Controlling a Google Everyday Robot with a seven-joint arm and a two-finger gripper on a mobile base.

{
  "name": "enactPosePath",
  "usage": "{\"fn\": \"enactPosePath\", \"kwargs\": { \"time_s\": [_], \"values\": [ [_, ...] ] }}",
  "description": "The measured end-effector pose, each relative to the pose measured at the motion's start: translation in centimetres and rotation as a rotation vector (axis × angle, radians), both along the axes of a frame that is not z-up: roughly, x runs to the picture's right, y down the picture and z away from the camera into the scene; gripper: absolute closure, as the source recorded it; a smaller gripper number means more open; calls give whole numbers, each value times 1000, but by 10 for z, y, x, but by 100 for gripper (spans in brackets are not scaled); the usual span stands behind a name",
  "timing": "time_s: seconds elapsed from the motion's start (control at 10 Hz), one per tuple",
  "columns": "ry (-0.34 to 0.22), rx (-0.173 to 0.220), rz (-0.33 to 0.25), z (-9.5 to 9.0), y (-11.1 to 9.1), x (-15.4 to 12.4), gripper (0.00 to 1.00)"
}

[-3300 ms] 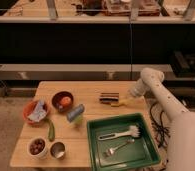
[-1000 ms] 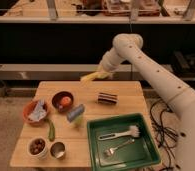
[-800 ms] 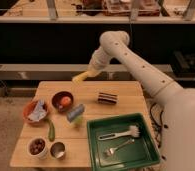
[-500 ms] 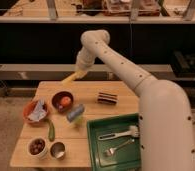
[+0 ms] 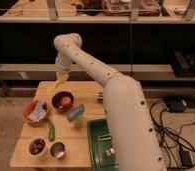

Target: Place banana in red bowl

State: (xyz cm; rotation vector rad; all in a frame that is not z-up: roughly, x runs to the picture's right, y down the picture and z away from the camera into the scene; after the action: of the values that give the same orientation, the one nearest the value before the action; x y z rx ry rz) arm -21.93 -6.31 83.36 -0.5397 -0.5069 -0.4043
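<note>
One thick white arm (image 5: 116, 100) fills the right half of the scene. It rises from the near right, leans away across the table, bends at a rounded elbow high up at about eleven o'clock, and drops a short forearm straight down. At its tip the gripper (image 5: 60, 76) hangs over the far left part of the wooden table (image 5: 87, 90), its fingers clamped together on the banana (image 5: 57, 84). The banana juts down and to the left from them, slim, smooth and pale yellow, and I cannot tell whether its tip touches the tabletop. It is at about eleven o'clock on the table, just beyond the maroon bowl (image 5: 54, 101), a round, shallow, dark dish with an orange ball-like fruit (image 5: 66, 101) in it. The red bowl (image 5: 28, 114) sits at nine o'clock from the table's middle, just left of the maroon one. It is bright orange-red, round and shallow, with a crumpled blue-and-white packet (image 5: 38, 111) lying in it. At its five o'clock lies a long green vegetable (image 5: 51, 130). Near the middle a bluish packet (image 5: 75, 113) lies tilted. At seven o'clock stand a small white cup (image 5: 37, 146) with dark round things inside and a shiny metal cup (image 5: 57, 149) beside it. A green plastic tray (image 5: 95, 145) at five o'clock is half hidden behind the arm
</note>
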Motion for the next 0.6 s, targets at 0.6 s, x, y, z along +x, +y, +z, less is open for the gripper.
{"fn": "enactPosePath", "kwargs": {
  "time_s": [0.6],
  "values": [
    [-112,-36,-110,-31,44,-38,96]
  ]
}}
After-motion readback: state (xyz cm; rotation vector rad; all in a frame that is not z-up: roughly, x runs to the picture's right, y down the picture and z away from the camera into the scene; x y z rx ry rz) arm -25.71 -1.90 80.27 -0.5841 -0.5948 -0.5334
